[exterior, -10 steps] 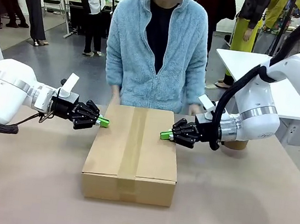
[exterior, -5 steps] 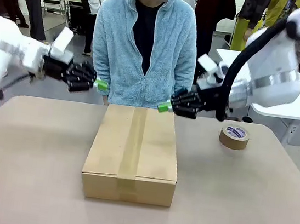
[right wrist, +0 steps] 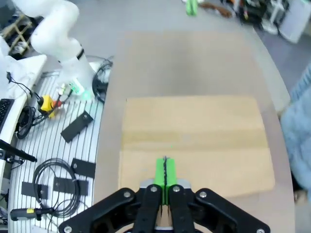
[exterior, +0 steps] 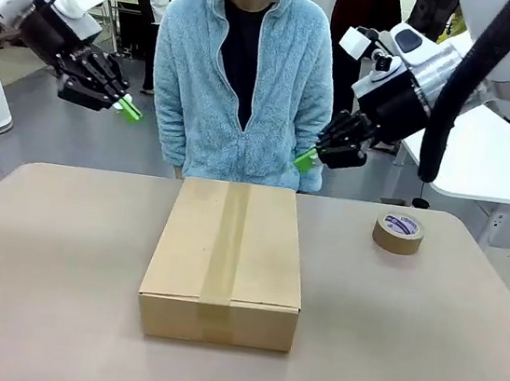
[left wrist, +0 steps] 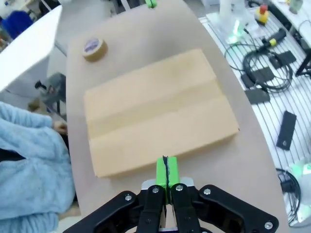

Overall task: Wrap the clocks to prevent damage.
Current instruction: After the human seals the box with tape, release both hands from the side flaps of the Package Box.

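A closed cardboard box (exterior: pixel 225 257), taped along its top, rests on the middle of the table; it also lies below the fingers in the left wrist view (left wrist: pixel 158 109) and the right wrist view (right wrist: pixel 194 138). The clocks are out of view. My left gripper (exterior: pixel 130 110) is raised high at the left, shut with its green pads together and nothing held (left wrist: pixel 166 172). High at the right, above the box's far right corner, my right gripper (exterior: pixel 304 159) is likewise shut and empty (right wrist: pixel 164 171).
A brown tape roll (exterior: pixel 398 233) lies on the table right of the box, also seen as a roll (left wrist: pixel 95 48) in the left wrist view. A person in a light blue fleece (exterior: pixel 244 76) stands at the far edge. The brown tabletop (exterior: pixel 47 267) is otherwise bare around the box.
Both arms have risen from beside the box's far corners to well above the table, still shut. The tape roll has come into view.
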Robot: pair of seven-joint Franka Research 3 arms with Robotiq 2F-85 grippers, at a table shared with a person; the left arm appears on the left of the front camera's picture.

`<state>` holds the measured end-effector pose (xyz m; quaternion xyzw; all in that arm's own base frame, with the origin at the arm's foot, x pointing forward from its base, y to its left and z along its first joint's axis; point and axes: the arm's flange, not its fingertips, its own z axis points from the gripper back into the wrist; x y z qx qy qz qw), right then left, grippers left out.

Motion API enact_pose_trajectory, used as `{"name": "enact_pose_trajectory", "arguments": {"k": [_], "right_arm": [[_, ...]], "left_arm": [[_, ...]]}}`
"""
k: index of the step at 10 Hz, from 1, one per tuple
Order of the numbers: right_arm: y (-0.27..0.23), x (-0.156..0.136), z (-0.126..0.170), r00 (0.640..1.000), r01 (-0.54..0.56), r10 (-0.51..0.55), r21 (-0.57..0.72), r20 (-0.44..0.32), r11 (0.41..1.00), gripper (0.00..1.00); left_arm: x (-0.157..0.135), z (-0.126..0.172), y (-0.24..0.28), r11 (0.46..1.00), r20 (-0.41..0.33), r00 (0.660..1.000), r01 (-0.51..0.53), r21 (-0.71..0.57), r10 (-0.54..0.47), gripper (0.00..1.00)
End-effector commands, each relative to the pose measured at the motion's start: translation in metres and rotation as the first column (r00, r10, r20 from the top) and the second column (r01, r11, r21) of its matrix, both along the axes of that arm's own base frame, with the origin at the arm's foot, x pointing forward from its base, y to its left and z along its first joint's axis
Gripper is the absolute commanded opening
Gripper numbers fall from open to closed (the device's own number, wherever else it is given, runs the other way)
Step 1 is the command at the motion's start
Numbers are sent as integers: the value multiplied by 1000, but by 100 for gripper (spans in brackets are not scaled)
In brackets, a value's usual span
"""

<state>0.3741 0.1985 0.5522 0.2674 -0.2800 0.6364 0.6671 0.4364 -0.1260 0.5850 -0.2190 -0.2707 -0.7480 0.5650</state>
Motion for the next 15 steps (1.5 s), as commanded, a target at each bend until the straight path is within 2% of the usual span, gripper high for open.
{"name": "enact_pose_trajectory", "arguments": {"k": [1, 3, 4, 15], "right_arm": [[-3, -17, 3, 997, 75, -79, -146, -22, 986, 1], [-8, -14, 3, 996, 92, -91, -229, 14, 969, 1], [-9, -13, 8, 998, 65, -65, -137, 5, 988, 1], [-9, -13, 8, 998, 65, -65, -137, 5, 988, 1]], "left_arm": [[-13, 12, 0, 992, -28, 999, -25, 125, 29, 1], [-25, 14, 9, 984, -51, 997, -48, 170, 57, 1], [-12, 11, 6, 993, -10, 1000, -26, 119, 28, 1], [-12, 11, 6, 993, -10, 1000, -26, 119, 28, 1]]}}
